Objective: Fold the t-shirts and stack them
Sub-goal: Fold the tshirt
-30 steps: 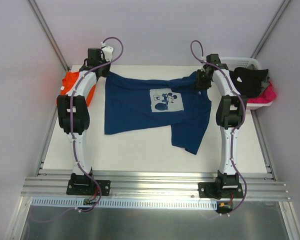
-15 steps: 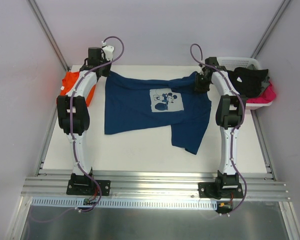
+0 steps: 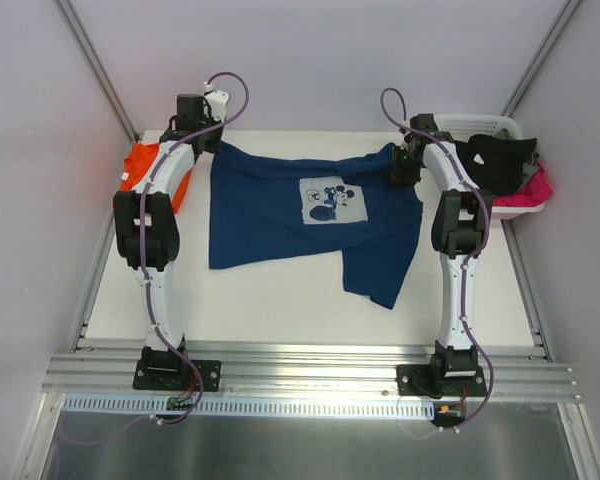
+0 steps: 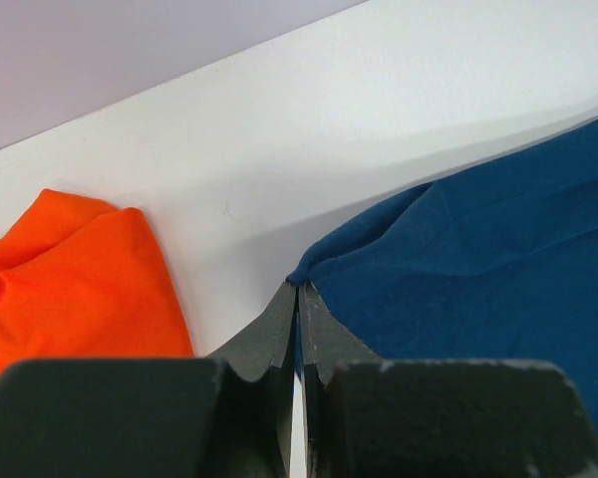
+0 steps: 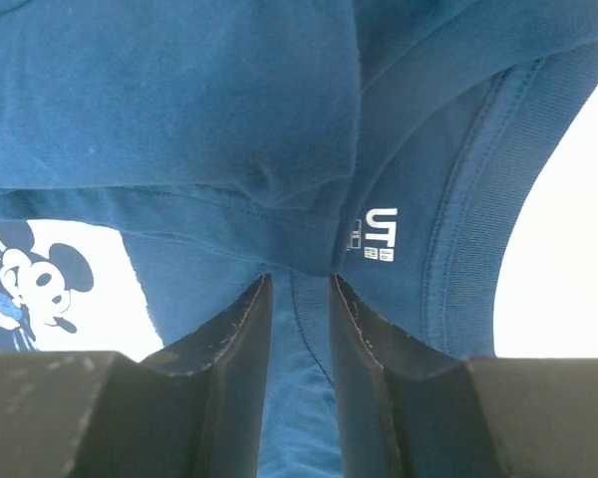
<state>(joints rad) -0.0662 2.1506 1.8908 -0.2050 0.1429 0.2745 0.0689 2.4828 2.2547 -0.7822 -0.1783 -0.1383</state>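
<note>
Only the right gripper (image 5: pixel 299 284) had shifted since a second before, edging a touch further over the navy t-shirt (image 3: pixel 280 215); the left arm and the cloth lay as they had.

Only the left arm had the shirt in hand. Closed tight, the left gripper (image 4: pixel 297 289) pinched a corner of navy cloth that gathered to a point right at its fingertips. On the right, the fingers (image 5: pixel 241 329) stood a little apart with the cloth beneath their tips, just beside the collar and its small white label (image 5: pixel 377 234), so they looked part open and empty rather than closed on the cloth.

What the next move seemed to turn on was this: the far edge of the shirt ran from one pair of fingertips straight across to the other, its long axis lying left to right between the arms. From that held edge the body spread away toward the arm bases, the pale print (image 3: pixel 332 200) face up. One flap trailed further toward the bases on the right gripper's side. Neither arm was nearer; the left held its own end, the right was just over the other.

By count, two t-shirts lay on the table (image 3: pixel 280 310): the navy one, and one orange t-shirt (image 3: pixel 135 165) just left of the left fingers, near the blue corner but not touching it. Beyond the right gripper, a white basket (image 3: pixel 500 125) held black and pink cloth; how many garments it held could not be told.
</note>
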